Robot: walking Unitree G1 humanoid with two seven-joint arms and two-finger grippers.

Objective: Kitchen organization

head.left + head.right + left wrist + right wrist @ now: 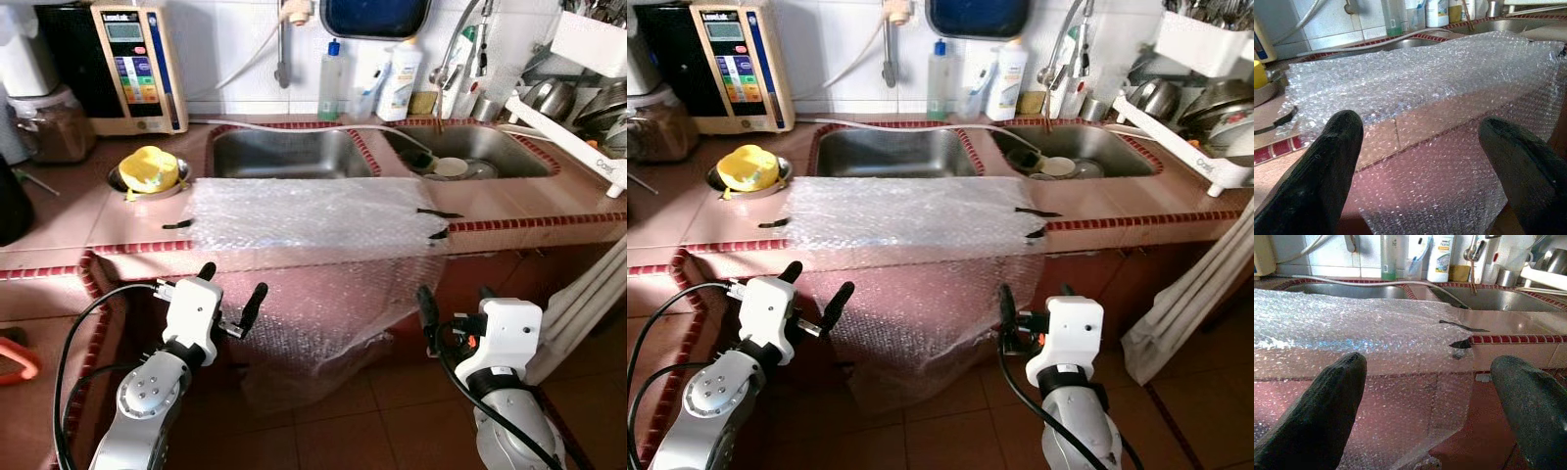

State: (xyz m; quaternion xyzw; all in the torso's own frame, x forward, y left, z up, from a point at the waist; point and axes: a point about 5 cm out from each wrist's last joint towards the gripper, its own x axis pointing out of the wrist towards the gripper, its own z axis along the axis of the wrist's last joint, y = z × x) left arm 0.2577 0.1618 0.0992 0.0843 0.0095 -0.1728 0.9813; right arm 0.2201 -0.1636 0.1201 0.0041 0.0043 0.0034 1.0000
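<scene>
1. A clear sheet of bubble wrap (pixel 309 215) lies across the front of a pink tiled kitchen counter (pixel 69 230) with a red tile edge. It is held by strips of black tape (pixel 176 225) at both ends, and its lower part hangs down over the counter face toward the red tiled floor (pixel 392 411).
2. The left gripper (pixel 233 289) hovers below the counter edge, just in front of the hanging wrap near its left side, its two black fingers (pixel 1322 171) spread apart and holding nothing.
3. The right gripper (pixel 457 299) hovers near the wrap's right edge, fingers likewise spread wide and empty.
4. Behind the wrap is a stainless steel double sink (pixel 284 152); the right basin holds dishes.
5. A yellow cloth (pixel 147 168) sits in a round metal bowl left of the sink.
6. A beige water appliance (pixel 137 69) with a small screen and coloured buttons stands at the wall; its top label is too small to read.
7. A white bottle (pixel 1441 257) behind the sink shows the word "home".
</scene>
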